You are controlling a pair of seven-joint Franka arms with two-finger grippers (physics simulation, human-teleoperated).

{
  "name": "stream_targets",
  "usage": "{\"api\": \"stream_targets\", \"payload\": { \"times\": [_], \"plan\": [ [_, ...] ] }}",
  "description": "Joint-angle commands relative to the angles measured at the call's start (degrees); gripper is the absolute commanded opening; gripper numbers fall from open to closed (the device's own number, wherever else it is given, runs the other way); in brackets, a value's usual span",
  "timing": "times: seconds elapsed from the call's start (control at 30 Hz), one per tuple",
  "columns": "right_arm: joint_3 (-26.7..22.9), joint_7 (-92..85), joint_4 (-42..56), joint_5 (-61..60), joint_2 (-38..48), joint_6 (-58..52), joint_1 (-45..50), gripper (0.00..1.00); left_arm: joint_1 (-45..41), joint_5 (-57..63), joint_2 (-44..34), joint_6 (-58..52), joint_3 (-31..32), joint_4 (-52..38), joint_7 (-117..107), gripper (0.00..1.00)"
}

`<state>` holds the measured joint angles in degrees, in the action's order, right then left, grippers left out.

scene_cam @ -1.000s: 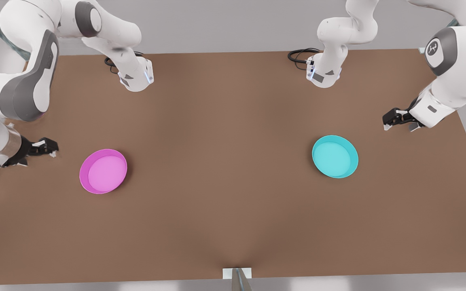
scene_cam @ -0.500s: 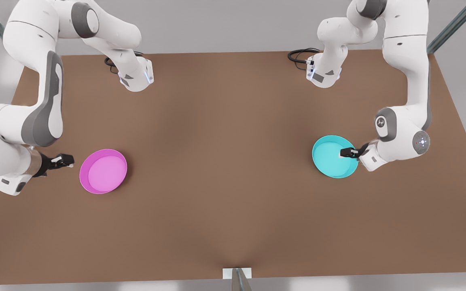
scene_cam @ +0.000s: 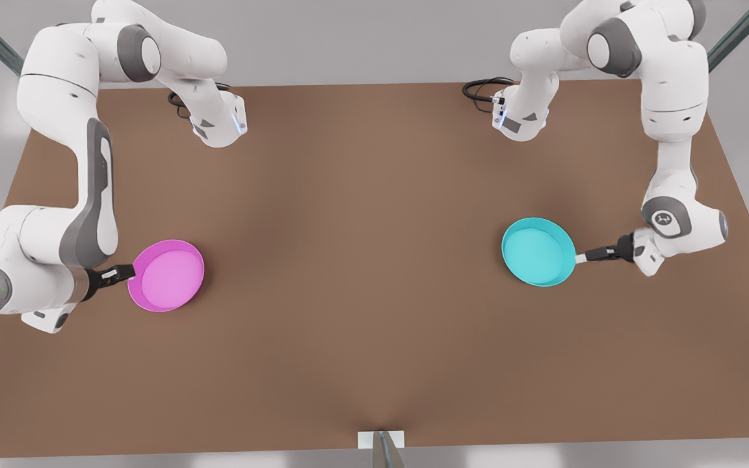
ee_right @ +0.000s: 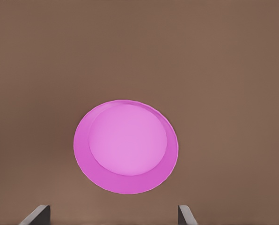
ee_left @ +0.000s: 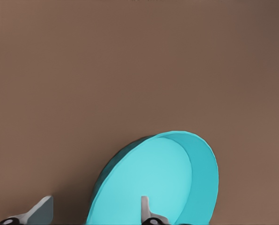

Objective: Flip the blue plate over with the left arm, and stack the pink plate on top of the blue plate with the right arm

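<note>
Brown worktop, grey wall behind. Left tool open, fingers straddling the blue plate rim on the front view's right, plate sitting open side up. Right tool open at pink plate edge, contact unclear; fingertips cropped.

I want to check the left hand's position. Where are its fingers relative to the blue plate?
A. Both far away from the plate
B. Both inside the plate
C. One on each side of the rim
C: in the left wrist view one finger is inside the blue plate, the other outside it.
</note>
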<state>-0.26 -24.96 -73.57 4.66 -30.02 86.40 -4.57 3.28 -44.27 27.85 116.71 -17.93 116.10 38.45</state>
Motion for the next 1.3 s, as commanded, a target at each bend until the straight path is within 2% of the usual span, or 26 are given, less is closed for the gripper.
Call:
{"api": "stream_targets", "payload": {
  "times": [0.0,0.13,0.4,0.53,0.57,0.6,0.67,0.73,0.83,0.9,0.97,1.07,1.17,1.27],
  "plan": [
    [0.0,0.0,0.0,0.0,0.0,0.0,0.0,1.0,0.1,-4.9,0.2,0.0,0.0,0.0,0.0,0.52],
    [0.0,0.0,0.0,0.1,0.0,0.0,0.0,1.0,0.2,-5.3,1.8,-0.1,-0.1,-0.6,0.6,0.41],
    [0.0,0.0,0.0,0.1,-0.1,0.0,0.0,1.0,0.2,-4.3,3.1,-0.1,-1.8,0.0,5.5,0.42],
    [0.0,-0.1,0.0,0.1,-0.2,0.0,-0.1,1.0,0.2,-4.1,2.8,-0.2,-1.8,1.0,6.8,0.45],
    [0.0,-0.2,0.0,0.1,-0.2,0.0,-0.2,1.0,0.2,-4.0,2.6,-0.4,-1.8,1.1,6.7,0.66],
    [0.0,-0.2,0.0,0.1,-0.2,0.0,-0.2,1.0,0.2,-4.0,1.4,-1.2,-2.8,1.1,6.7,0.79],
    [0.0,-0.4,0.0,0.1,-0.2,0.0,-0.3,1.0,0.2,-3.9,-0.5,-4.0,-3.6,1.1,6.1,0.84],
    [0.0,-0.4,0.0,0.1,-0.2,0.0,-0.3,1.0,-0.4,-3.8,-1.4,-3.2,-3.6,2.3,5.7,0.84],
    [0.0,-0.4,0.0,0.1,-0.2,0.0,-0.3,1.0,-10.6,-3.8,-4.5,10.0,-3.4,11.0,-0.1,0.84],
    [0.0,-0.4,0.0,0.1,-0.3,0.1,-0.2,1.0,-12.6,-3.8,-4.3,10.9,-3.5,11.0,-5.1,0.83],
    [0.0,-0.4,0.0,0.1,-0.2,0.0,-0.3,1.0,-12.6,-4.0,-4.5,11.7,-3.4,10.9,-7.1,0.78],
    [0.0,-0.5,0.0,0.1,-0.2,0.0,-0.4,1.0,-12.6,-7.0,-3.9,12.0,-3.3,11.1,-8.1,0.62],
    [0.0,-0.6,0.0,0.1,-0.7,0.1,-0.4,1.0,-12.6,-7.2,-3.1,13.1,-3.3,10.9,-8.4,0.61],
    [-0.1,-0.7,0.0,0.1,-0.6,0.1,-0.4,1.0,-12.7,-8.3,-3.1,13.0,-3.0,11.2,-8.3,0.55]
  ]
}}
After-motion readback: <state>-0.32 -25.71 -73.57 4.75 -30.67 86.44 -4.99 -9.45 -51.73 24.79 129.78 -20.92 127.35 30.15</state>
